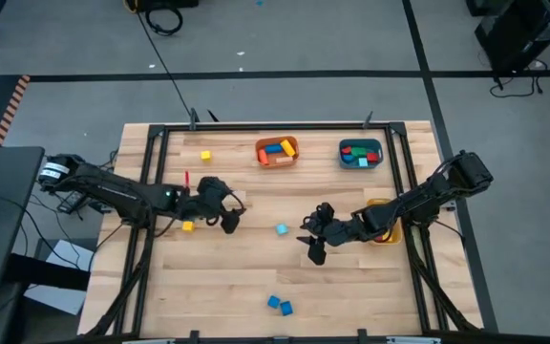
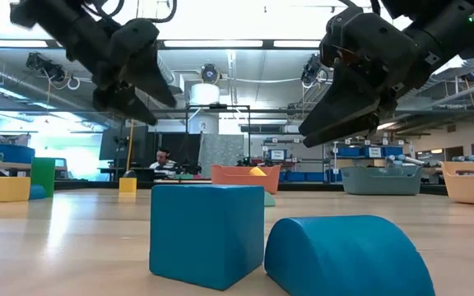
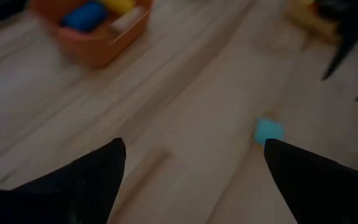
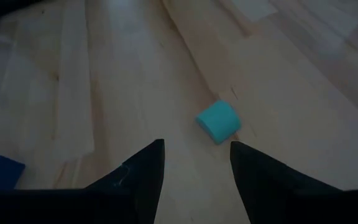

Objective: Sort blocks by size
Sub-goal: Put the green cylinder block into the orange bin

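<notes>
A small light blue block (image 1: pixel 282 229) lies on the wood table between my two grippers; it also shows in the left wrist view (image 3: pixel 268 130) and in the right wrist view (image 4: pixel 218 121). My left gripper (image 1: pixel 229 218) is open and empty to its left, above the table (image 3: pixel 194 146). My right gripper (image 1: pixel 313 247) is open and empty to its right (image 4: pixel 197 146). Two blue blocks (image 1: pixel 277 304) lie near the front edge, a cube (image 2: pixel 206 233) and a half-round piece (image 2: pixel 348 255). Yellow blocks (image 1: pixel 188 226) (image 1: pixel 205 155) and a red bar (image 1: pixel 186 179) lie at the left.
An orange bin (image 1: pixel 277 151) and a teal bin (image 1: pixel 360 153), both holding blocks, stand at the far edge. A yellow bin (image 1: pixel 387 229) stands at the right, partly under my right arm. A black frame (image 1: pixel 160 143) runs around the table.
</notes>
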